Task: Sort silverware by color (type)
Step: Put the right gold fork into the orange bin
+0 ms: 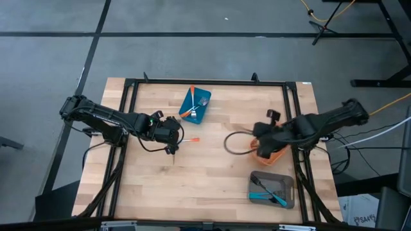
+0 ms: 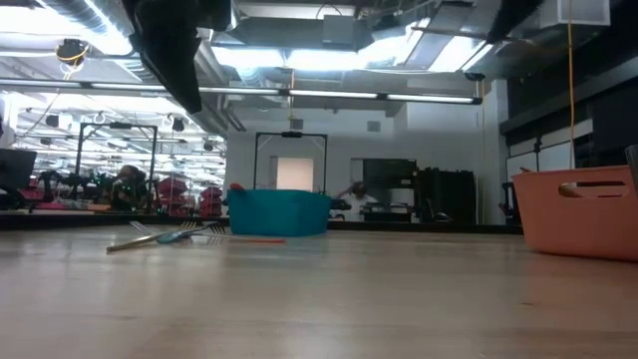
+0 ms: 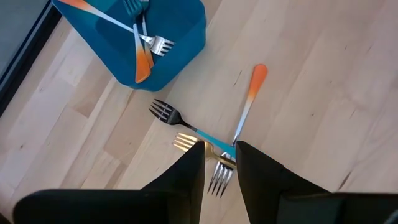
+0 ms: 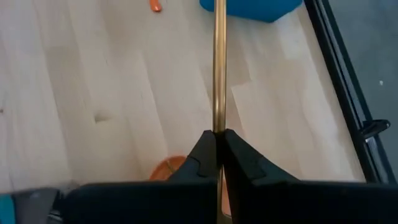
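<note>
Silverware sits split across your bench (image 1: 212, 186): blue bin (image 1: 196, 106) with three orange-handled forks, grey tray (image 1: 273, 190) with two blue ones. Three loose forks (image 3: 208, 146) lie crossed beneath your left end effector (image 3: 219, 163), fingers apart astride them. Your right end effector (image 4: 217, 149) clamps one gold fork (image 4: 219, 68) above the orange bin (image 1: 277, 154).

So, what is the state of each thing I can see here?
Left gripper: fingers open, over the loose forks.
Right gripper: fingers shut on gold fork.
Blue container: holds forks.
Grey container: holds two blue-handled forks.
Orange-handled fork: lying on the table.
</note>
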